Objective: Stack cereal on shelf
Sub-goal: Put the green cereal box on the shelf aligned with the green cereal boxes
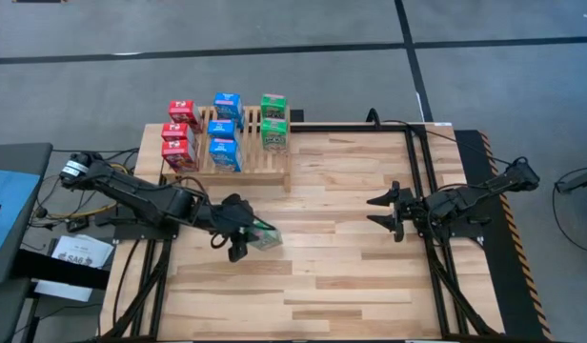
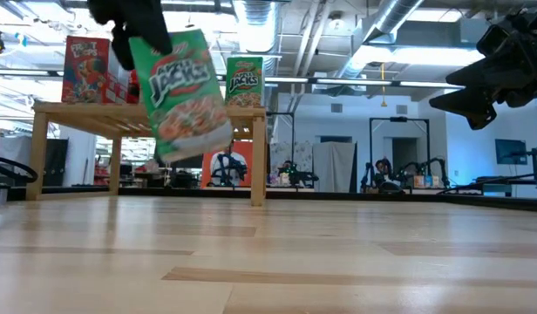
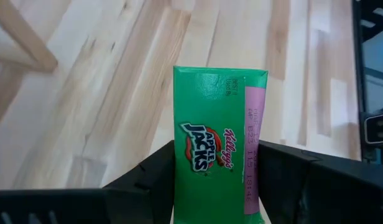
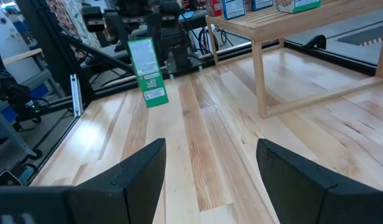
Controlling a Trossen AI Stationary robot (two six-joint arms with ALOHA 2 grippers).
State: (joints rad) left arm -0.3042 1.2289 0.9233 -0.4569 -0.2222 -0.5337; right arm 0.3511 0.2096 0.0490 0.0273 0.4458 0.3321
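We see the left gripper clamped on a green cereal box — lifted clear of the table, tilted, at about five o'clock from the shelf. The shelf carries eight boxes in red, blue and green columns. The right gripper hovers at three o'clock — fingers apart, holding nothing.

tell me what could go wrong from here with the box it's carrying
1. The green Apple Jacks box hangs tilted in the left end effector, off the table; it may land crooked on the shelf.
2. Two green boxes already fill that column, so placing the third could topple them.
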